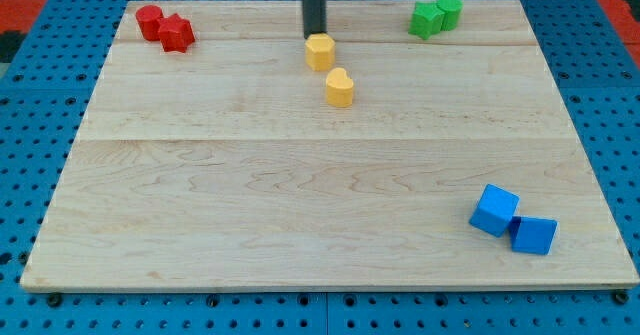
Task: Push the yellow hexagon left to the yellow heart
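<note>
In the camera view, the dark rod came down from the top centre of the frame, and my tip (pixel 314 38) sat just above the yellow hexagon (pixel 320 51), touching or nearly touching its upper edge. There was a pincer on the rod, but nothing was clenched or grasped.

The yellow hexagon lay in the upper middle of the wooden board (pixel 300 205). The yellow heart (pixel 340 87) lay just below and slightly right of it, close but apart, with nothing between the two.

A red cylinder (pixel 150 21) and a red star-like block (pixel 177 33) touched at upper left. Two green blocks (pixel 436 16) huddled at upper right, and two blue cubes (pixel 513 223) sat at lower right, well apart from the yellow pair.
</note>
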You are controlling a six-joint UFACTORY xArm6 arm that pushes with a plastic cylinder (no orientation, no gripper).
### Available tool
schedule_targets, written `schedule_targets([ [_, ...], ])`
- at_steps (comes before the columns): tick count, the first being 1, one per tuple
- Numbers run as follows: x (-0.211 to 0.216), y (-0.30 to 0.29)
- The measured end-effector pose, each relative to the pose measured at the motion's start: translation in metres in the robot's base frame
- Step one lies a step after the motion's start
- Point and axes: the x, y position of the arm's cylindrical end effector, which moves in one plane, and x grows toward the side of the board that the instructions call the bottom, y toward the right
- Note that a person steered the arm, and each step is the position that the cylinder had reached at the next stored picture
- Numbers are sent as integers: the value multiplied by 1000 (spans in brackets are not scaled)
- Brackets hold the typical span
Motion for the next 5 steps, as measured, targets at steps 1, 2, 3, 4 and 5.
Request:
schedule_targets([
  [1, 25, 5],
  [2, 34, -4],
  [3, 52, 32],
  [4, 57, -10],
  [5, 58, -16],
])
